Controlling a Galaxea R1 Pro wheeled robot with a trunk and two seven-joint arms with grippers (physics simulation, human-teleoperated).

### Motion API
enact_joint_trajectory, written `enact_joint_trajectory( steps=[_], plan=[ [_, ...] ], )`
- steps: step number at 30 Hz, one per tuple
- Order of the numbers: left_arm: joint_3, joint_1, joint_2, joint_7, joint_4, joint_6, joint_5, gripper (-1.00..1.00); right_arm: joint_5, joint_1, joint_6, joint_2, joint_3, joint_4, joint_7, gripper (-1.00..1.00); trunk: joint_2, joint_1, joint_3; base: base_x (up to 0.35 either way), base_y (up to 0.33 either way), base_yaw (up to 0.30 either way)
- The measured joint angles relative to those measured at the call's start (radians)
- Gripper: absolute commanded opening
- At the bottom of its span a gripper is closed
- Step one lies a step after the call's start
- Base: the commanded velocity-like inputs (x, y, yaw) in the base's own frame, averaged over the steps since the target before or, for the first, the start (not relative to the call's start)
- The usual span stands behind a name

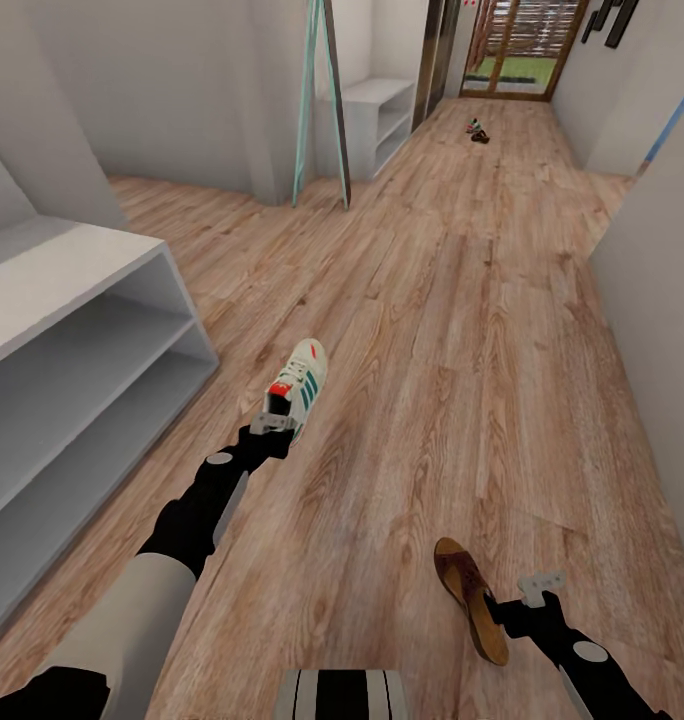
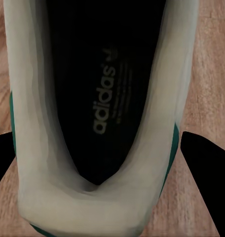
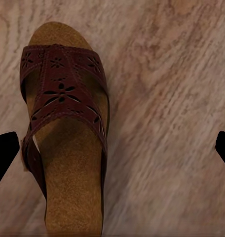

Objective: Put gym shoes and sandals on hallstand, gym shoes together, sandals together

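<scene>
One white gym shoe with green stripes and a red tongue patch lies toe away from me on the corridor floor, right of the hallstand. My left gripper is at its heel. In the left wrist view its two fingers press both sides of the gym shoe, so the left gripper is shut on it. A brown sandal lies by my right gripper. That right gripper hangs open above the sandal, which sits toward one finger. Another shoe and sandal lie far down the corridor.
A tall leaning mirror frame and a second pale shelf unit stand at the left wall further on. White walls close in at the right. A glazed door ends the corridor.
</scene>
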Motion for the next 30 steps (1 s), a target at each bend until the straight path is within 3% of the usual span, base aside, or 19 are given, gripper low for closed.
enact_joint_trajectory(
  steps=[14,30],
  plan=[
    [0.001,0.000,0.001,-0.002,-0.003,0.012,0.000,-1.00,0.001,0.000,0.000,0.000,0.002,0.003,0.002,1.00,-0.003,0.006,-0.070,0.000,0.000,0.058],
    [-0.001,0.000,0.003,-0.002,-0.003,0.012,-0.001,-1.00,0.001,0.001,0.000,0.000,0.001,0.004,0.001,1.00,-0.003,0.006,-0.094,0.000,0.000,0.081]
  ],
)
